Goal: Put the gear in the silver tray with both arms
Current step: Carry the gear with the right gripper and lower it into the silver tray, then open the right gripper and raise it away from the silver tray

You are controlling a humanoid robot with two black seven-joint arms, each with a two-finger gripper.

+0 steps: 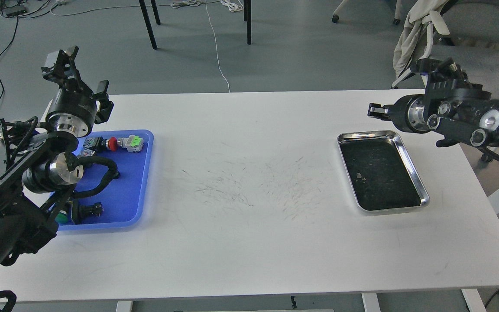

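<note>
The silver tray (410, 159) lies on the right of the white table, with a dark scratched bottom that holds only a small pale speck (359, 175). I cannot pick out a gear for certain. A small black round part (115, 174) and a black toothed part (90, 209) lie in the blue tray (139, 190) at the left. My left gripper (80, 74) is raised above the blue tray's far edge, open and empty. My right gripper (374, 111) hovers just beyond the silver tray's far right corner. It is seen small and side-on.
The blue tray also holds a red-capped button (113, 144), a green and grey switch (134, 141) and a green-capped part (62, 216), partly behind my left arm. Chairs stand behind the table at the far right (470, 26). Table legs stand at the far side.
</note>
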